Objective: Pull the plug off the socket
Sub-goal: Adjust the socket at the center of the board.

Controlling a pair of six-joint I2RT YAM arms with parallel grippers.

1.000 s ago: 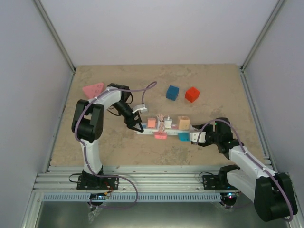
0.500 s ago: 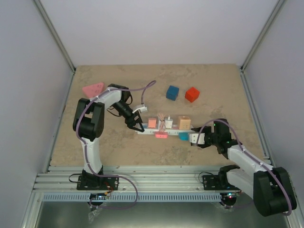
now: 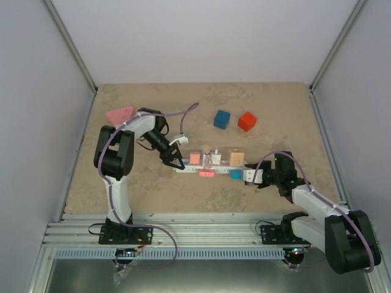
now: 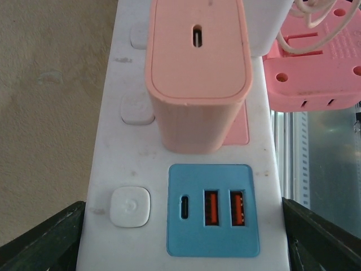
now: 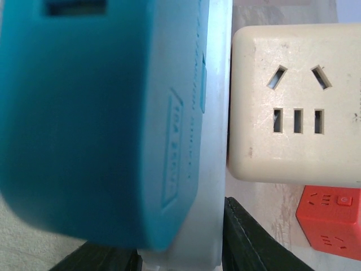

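Observation:
The socket (image 3: 188,169) is a long white strip lying across mid-table. A salmon plug (image 3: 195,158), a white plug (image 3: 215,159) with coiled cord and a beige cube (image 3: 236,157) stand on it. A pink cube (image 3: 206,174) and a teal plug (image 3: 235,174) sit on its near side. My left gripper (image 3: 175,162) straddles the left end, fingers (image 4: 51,237) flush against both long edges by the blue USB block (image 4: 213,209). My right gripper (image 3: 245,176) is at the right end, fingers (image 5: 254,243) pressed on the white strip end (image 5: 214,169) beside the teal plug (image 5: 96,124).
A blue cube (image 3: 222,118) and a red cube (image 3: 247,121) sit behind the strip. A pink triangular block (image 3: 120,114) lies at the far left. Grey walls enclose three sides, and a metal rail (image 3: 195,223) runs along the near edge.
My right gripper stayed at the strip's right end and its jaws narrowed. The left arm and the strip stayed where they were.

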